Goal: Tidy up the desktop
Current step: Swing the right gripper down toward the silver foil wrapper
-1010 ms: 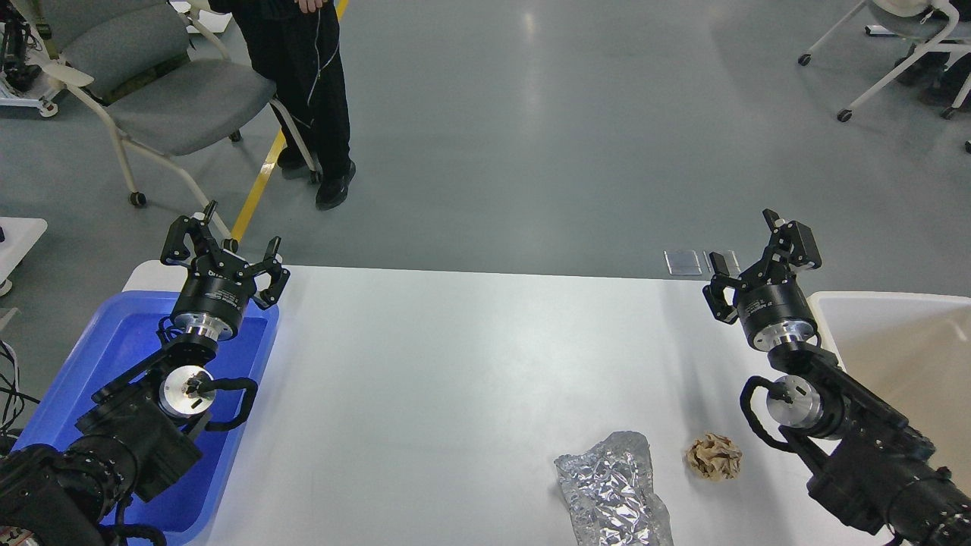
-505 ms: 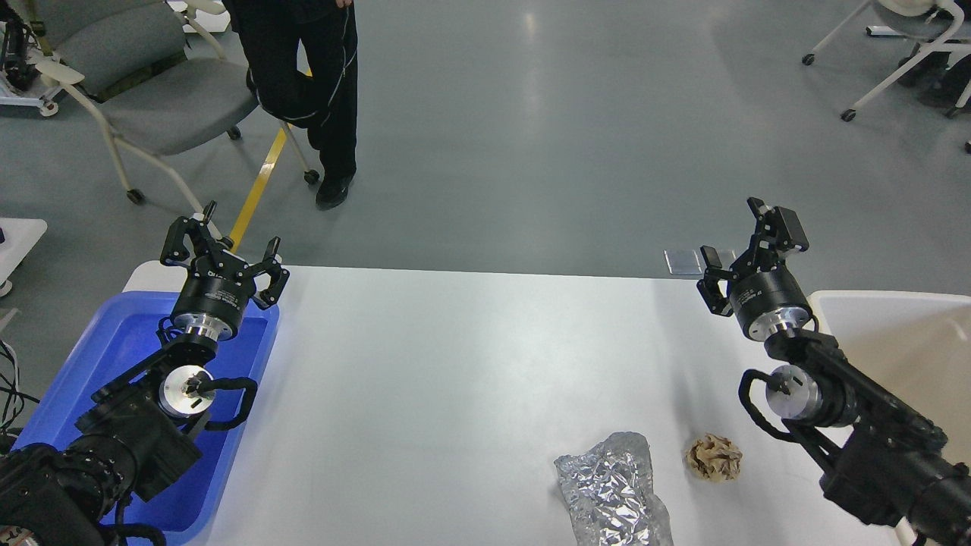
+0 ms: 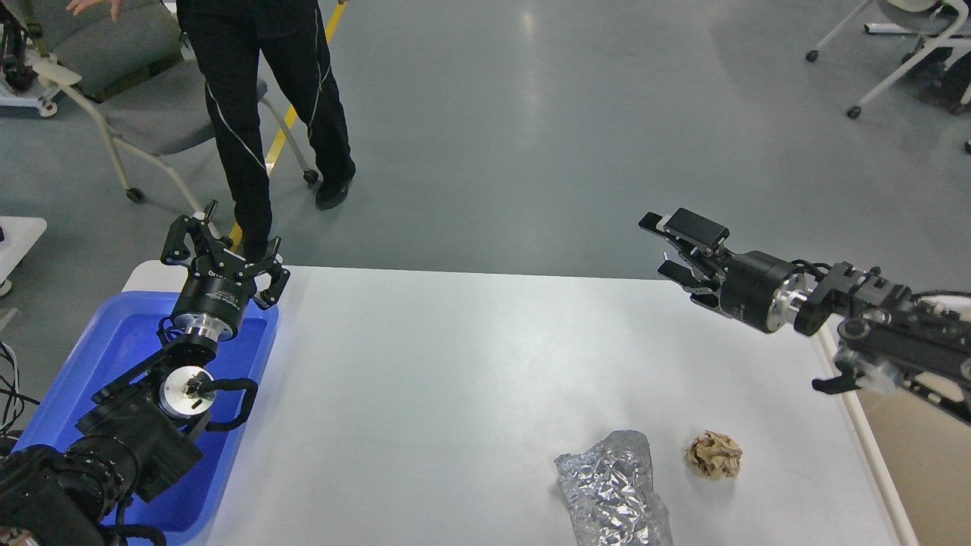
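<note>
The white desktop (image 3: 455,364) holds a crumpled silver foil wrapper (image 3: 611,489) at the front and a small brown paper ball (image 3: 714,455) just right of it. My left gripper (image 3: 226,246) is open and empty, held above the far end of the blue tub (image 3: 114,356). My right gripper (image 3: 661,246) is open and empty, pointing left above the table's far right part, well behind the paper ball.
A beige bin (image 3: 925,455) stands at the table's right edge, under my right arm. A person in black (image 3: 250,91) walks just beyond the table's far left corner, beside a grey chair (image 3: 129,83). More chairs (image 3: 910,53) stand at the far right.
My right arm has swung up and turned, so its gripper now points left and sits farther left and higher. The person has stepped left. My left arm has not moved.
</note>
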